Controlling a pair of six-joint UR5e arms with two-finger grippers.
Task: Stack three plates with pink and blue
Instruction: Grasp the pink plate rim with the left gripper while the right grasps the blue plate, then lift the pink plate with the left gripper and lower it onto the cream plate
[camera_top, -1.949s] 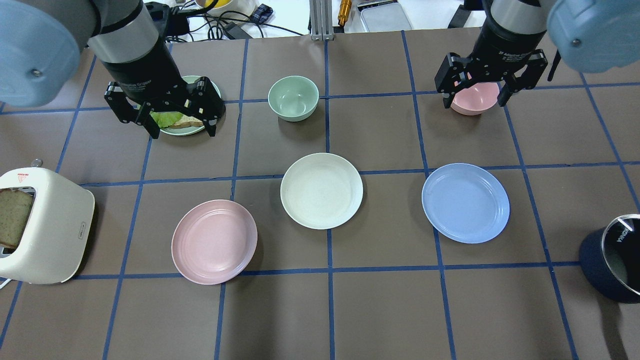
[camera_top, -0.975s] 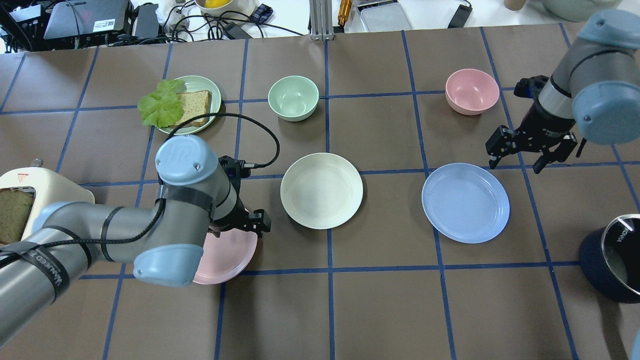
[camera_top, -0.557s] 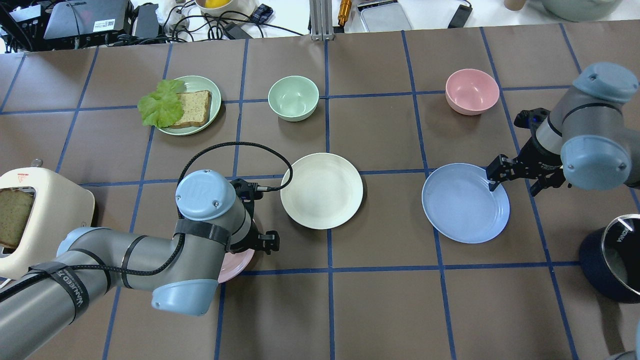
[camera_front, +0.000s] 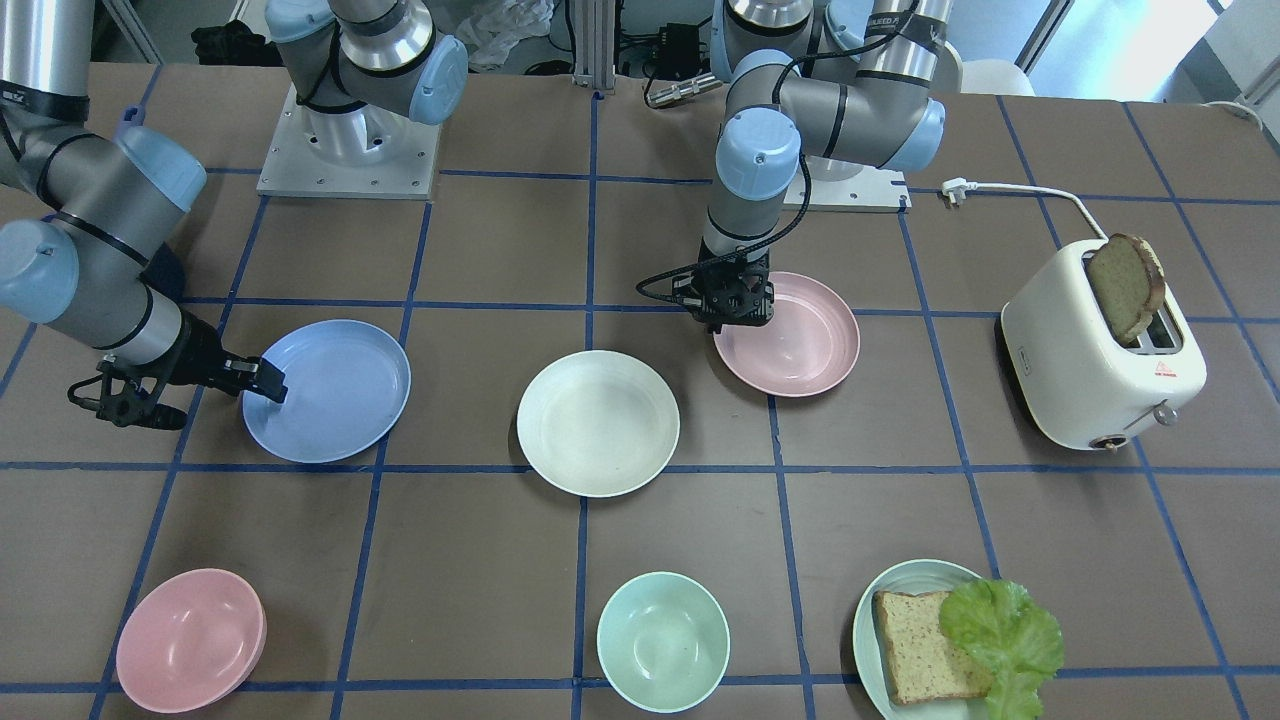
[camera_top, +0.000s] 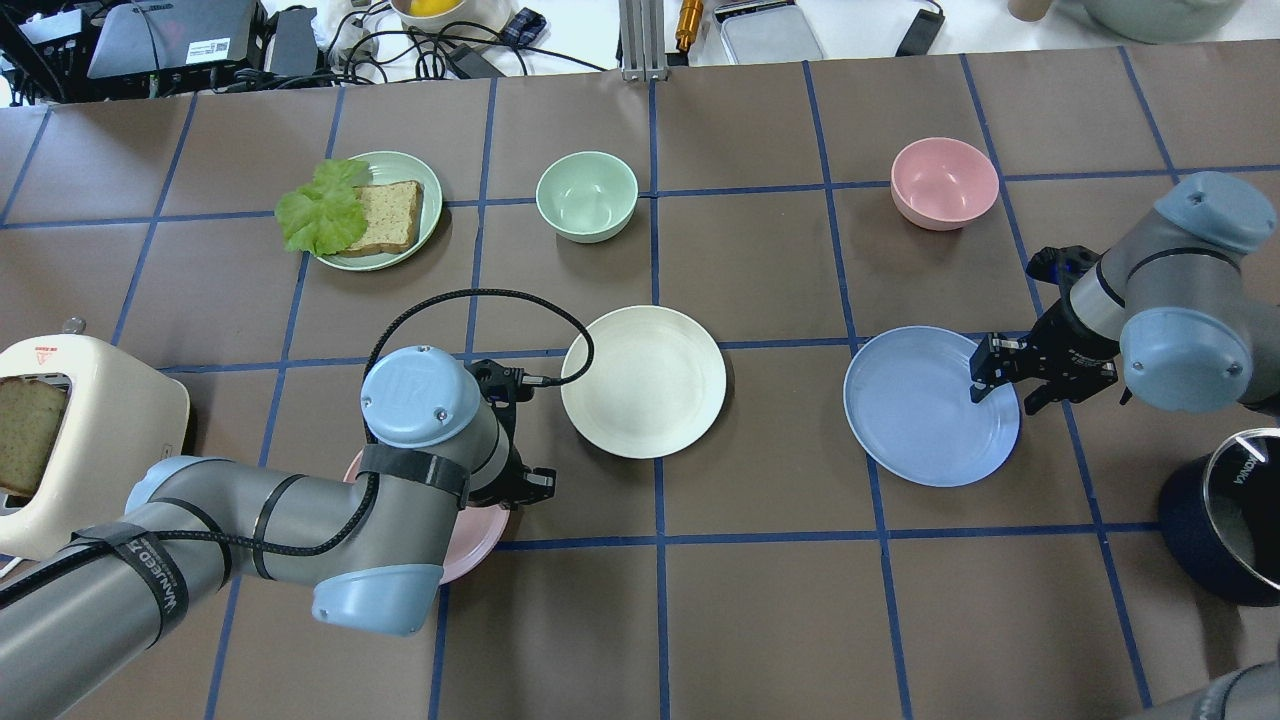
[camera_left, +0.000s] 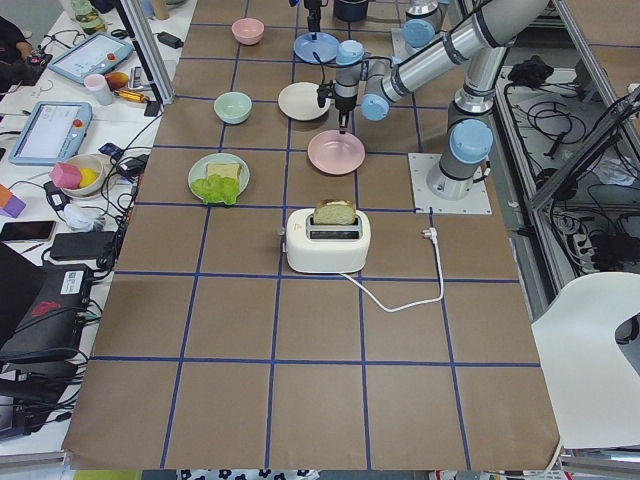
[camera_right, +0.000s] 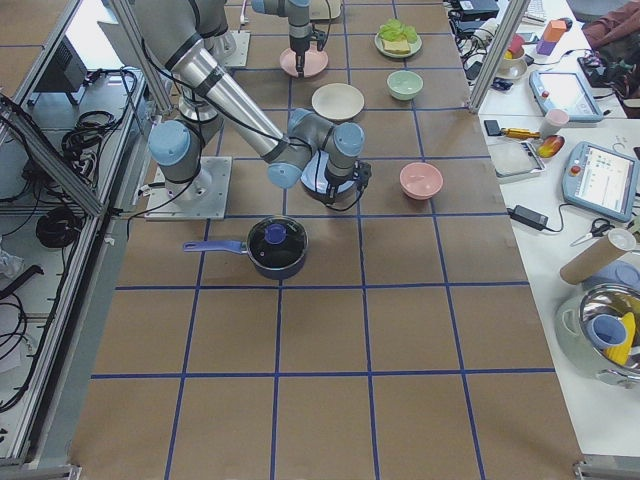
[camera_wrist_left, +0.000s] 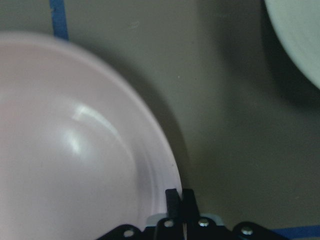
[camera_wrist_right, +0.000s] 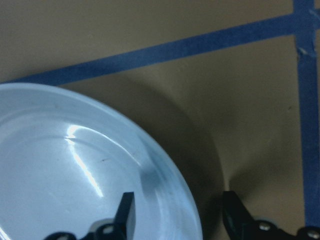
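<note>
Down at the rim of the pale pink round plastic plate (camera_front: 800, 340) the left gripper (camera_wrist_left: 180, 194) was seen, its two fingers drawn almost together and pinched on that rim, on the side turned toward the table's middle. Over on the other side, the right gripper (camera_top: 1004, 392) was spread wide and nothing was held. One finger was poised over the inside of the light blue round plastic plate (camera_top: 920, 410) and the other outside it, so the rim was straddled. All three plates were laid out apart on the brown table (camera_top: 760, 620). Pink was on the robot's left, the cream-white round plastic plate (camera_top: 643, 380) in the middle and blue on the right, with none stacked.
</note>
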